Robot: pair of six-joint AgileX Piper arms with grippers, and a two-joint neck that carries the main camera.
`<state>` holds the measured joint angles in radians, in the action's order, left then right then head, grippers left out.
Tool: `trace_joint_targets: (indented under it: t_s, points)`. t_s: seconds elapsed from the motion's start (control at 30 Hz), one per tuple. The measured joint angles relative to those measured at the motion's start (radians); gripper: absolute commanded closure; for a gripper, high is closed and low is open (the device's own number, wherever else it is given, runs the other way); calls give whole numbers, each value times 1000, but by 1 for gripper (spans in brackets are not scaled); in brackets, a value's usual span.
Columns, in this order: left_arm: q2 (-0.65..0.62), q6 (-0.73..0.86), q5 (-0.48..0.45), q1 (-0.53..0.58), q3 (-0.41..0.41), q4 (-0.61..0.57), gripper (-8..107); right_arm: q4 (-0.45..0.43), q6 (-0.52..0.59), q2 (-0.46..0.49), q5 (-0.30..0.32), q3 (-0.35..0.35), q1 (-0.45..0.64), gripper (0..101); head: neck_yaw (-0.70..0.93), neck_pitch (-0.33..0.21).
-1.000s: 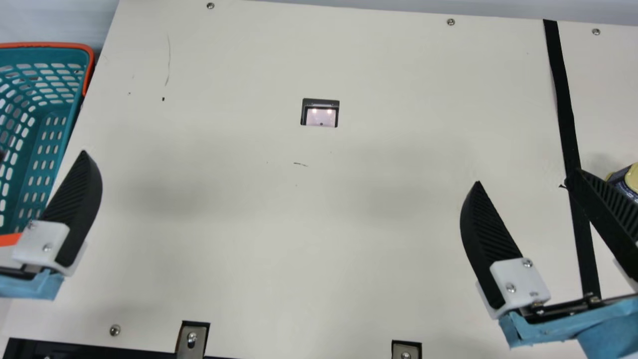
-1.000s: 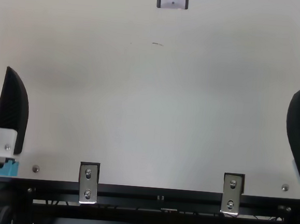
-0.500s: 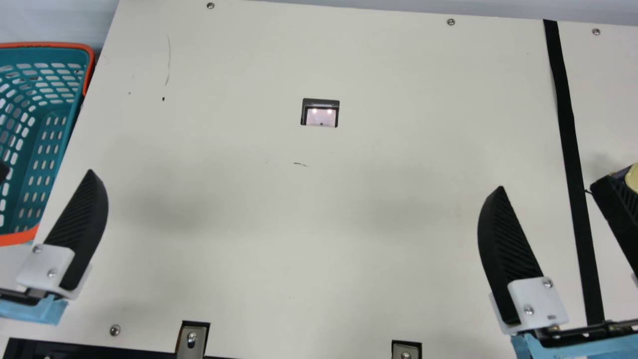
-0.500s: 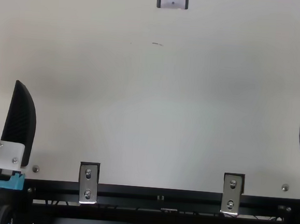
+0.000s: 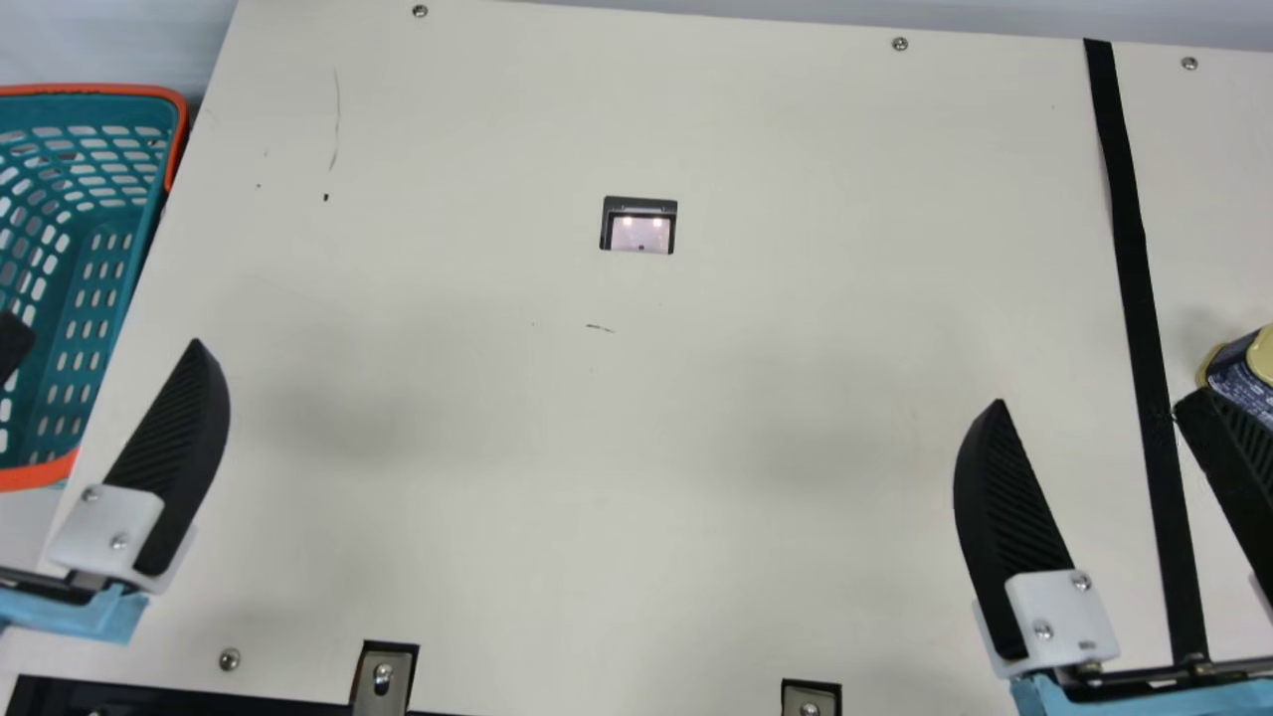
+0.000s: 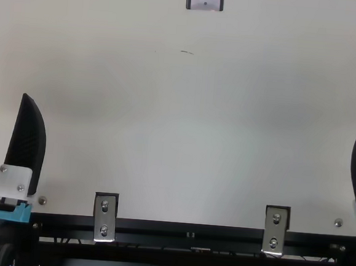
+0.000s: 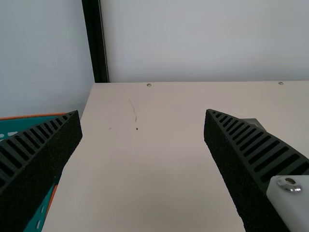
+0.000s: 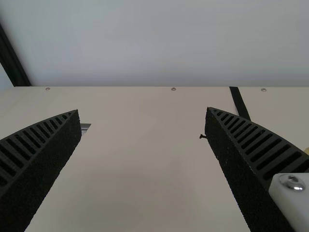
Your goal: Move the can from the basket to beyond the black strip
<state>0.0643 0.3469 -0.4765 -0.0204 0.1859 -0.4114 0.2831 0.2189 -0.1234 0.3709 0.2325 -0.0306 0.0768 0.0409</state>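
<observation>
Left claw (image 5: pixel 107 333) and right claw (image 5: pixel 1091 402), in the main view, each have two black, curved, ribbed fingers standing wide apart. The can (image 5: pixel 1236 376), round with a gold-coloured lid and a dark blue printed side, is on the table (image 5: pixel 597 497) just past the right claw's outer fingertip, beyond the black strip (image 5: pixel 1126 209), partly cut off by the view's edge; the finger overlaps it, and whether they touch cannot be told. The strip is flat and narrow, passing between the right claw's fingers as seen from above. The smooth, cream table has faint scuffs. Left of the left claw is a teal basket (image 5: pixel 129 91) with oblong holes and an orange rim. Compared with half a second ago, the right claw has drawn back toward the near edge, uncovering more of the can, and the left claw has shifted slightly rightward; the can has stayed put.
</observation>
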Motion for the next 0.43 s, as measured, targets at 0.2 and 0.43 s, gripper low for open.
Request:
trace_joint_targets:
  t_s: [0.2,0.43]
  points:
    - [0,0,0,0,0,0,9,0,0,0,0,0,0,0,-10,0]
    - [0,0,0,0,0,0,9,0,0,0,0,0,0,0,0,0]
